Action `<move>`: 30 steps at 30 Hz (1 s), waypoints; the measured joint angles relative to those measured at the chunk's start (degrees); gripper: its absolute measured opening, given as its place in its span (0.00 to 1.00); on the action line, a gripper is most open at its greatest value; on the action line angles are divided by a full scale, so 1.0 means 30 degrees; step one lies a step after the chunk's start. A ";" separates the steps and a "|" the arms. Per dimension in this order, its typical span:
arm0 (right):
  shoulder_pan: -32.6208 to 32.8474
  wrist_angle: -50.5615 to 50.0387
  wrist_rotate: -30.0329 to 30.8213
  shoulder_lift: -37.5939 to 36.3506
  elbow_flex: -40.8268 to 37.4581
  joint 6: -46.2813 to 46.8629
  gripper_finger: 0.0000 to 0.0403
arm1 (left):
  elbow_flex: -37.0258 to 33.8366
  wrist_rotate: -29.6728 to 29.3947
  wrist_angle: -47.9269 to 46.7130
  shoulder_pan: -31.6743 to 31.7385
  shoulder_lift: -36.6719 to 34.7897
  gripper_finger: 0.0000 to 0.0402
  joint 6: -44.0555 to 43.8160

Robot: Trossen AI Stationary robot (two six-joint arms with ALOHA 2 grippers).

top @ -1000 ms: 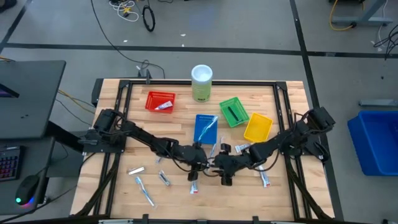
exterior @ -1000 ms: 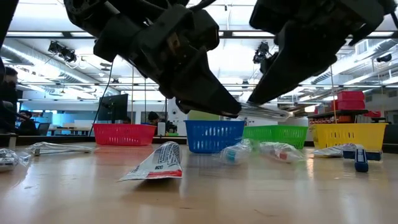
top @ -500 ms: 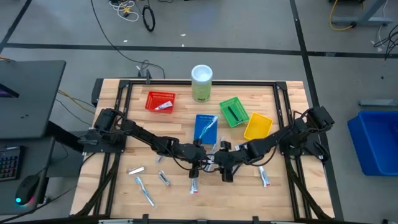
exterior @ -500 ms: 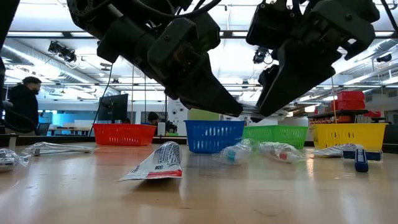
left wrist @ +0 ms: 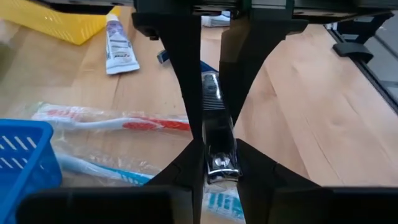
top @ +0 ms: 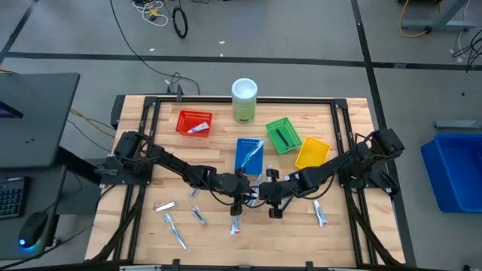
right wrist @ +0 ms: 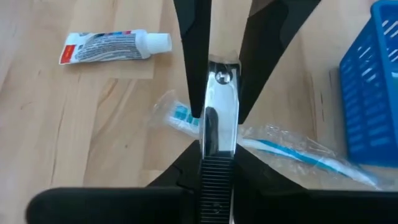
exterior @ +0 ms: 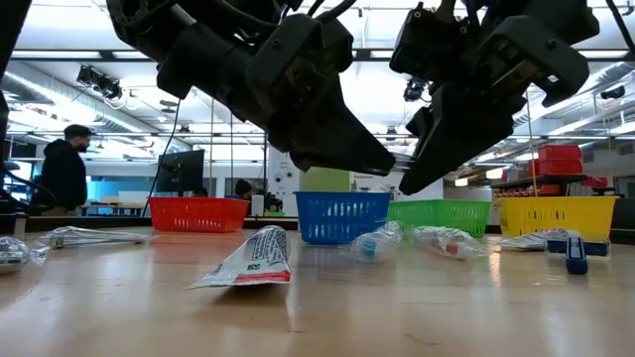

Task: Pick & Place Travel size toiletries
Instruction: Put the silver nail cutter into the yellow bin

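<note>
**Handover mid-air, both grippers on one clipper**

High: left gripper point(top: 247, 192) met right gripper point(top: 265, 194) at 6 o'clock of blue basket point(top: 248, 154).
Left wrist: jaws pinched nail clipper point(left wrist: 213, 134).
Right wrist: jaws clamped the same clipper above the worktop point(right wrist: 74, 124).
Risk: badly timed release could drop it.

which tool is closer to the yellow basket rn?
Right, narrowly. Both grip one nail clipper mid-table; the right tool is on the yellow basket side, the left tool just beyond it.
</note>
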 joint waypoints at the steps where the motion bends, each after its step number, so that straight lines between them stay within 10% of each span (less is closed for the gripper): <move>1: 0.0000 -0.0005 -0.0016 0.0000 -0.0005 -0.0082 0.13 | 0.0000 0.0062 0.0010 0.0000 0.0000 0.20 -0.0165; 13: 0.0015 -0.3701 -0.0102 -0.1379 -0.0006 0.1236 0.13 | 0.0015 -0.0908 -0.0743 0.0119 -0.1212 0.39 -0.0272; 30: -0.0974 -1.9183 0.5932 -0.9624 -0.0006 0.9554 0.14 | 0.0024 -0.3044 -1.1082 0.0568 -1.3687 0.33 0.1763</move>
